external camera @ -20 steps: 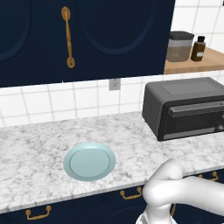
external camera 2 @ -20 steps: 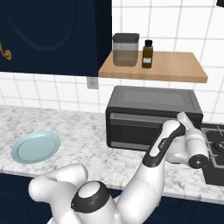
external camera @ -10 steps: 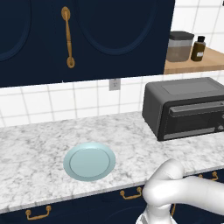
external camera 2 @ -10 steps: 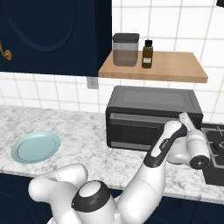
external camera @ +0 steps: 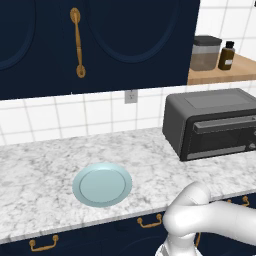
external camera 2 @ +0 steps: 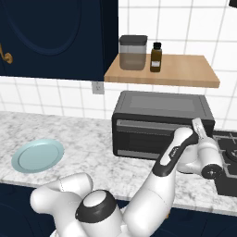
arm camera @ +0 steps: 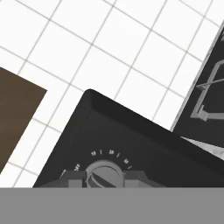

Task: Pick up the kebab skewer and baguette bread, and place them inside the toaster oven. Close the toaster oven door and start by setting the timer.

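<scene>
The toaster oven (external camera: 214, 123) sits on the marble counter (external camera: 45, 165) at about 3 o'clock in the left base view, against the white tiled wall, and its door (external camera 2: 150, 138) is shut, with the bar handle running along the top of the glass. In the right base view the white arm reaches up from 7 o'clock to the oven's right end, where the gripper (external camera 2: 198, 126) meets the control panel. The hand view looks straight at that panel: a round timer dial (arm camera: 104, 176) with small white tick marks around its upper arc lies at 6 o'clock, and the two finger tips (arm camera: 70, 180) flank it closely, drawn together on the knob. A pale blue plate (external camera: 102, 183) lies bare on the counter at 7 o'clock in the left base view, well apart from the oven. On the wooden shelf (external camera 2: 183, 70) above the oven stand a grey-lidded canister (external camera 2: 133, 52) and a small brown bottle (external camera 2: 156, 57), just beside each other.
</scene>
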